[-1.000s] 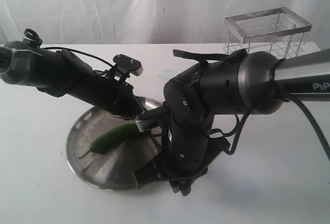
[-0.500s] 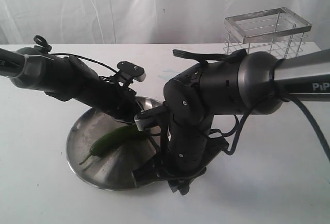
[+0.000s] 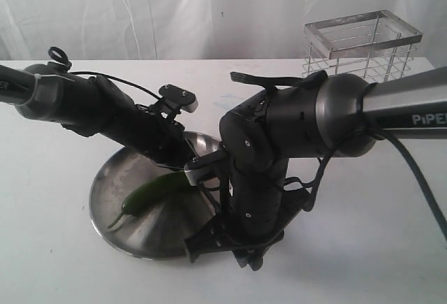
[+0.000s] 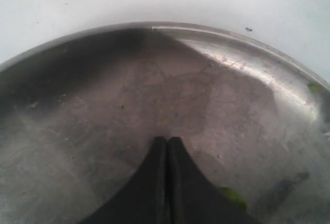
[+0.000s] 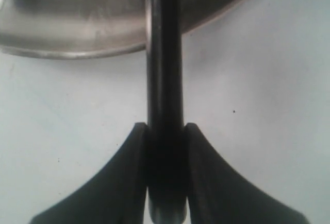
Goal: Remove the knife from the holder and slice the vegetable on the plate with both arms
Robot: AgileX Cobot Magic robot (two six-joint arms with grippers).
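The right arm was thick and matte black, with rounded joint housings dotted by small pale screws. A smooth grey sleeve carried white lettering reading PiPER, and a thick black cable trailed from it. The left arm was slimmer and also black, with a thin cable ending in a small loop. The left gripper and right gripper both had black fingers, broad at the base and tapering.
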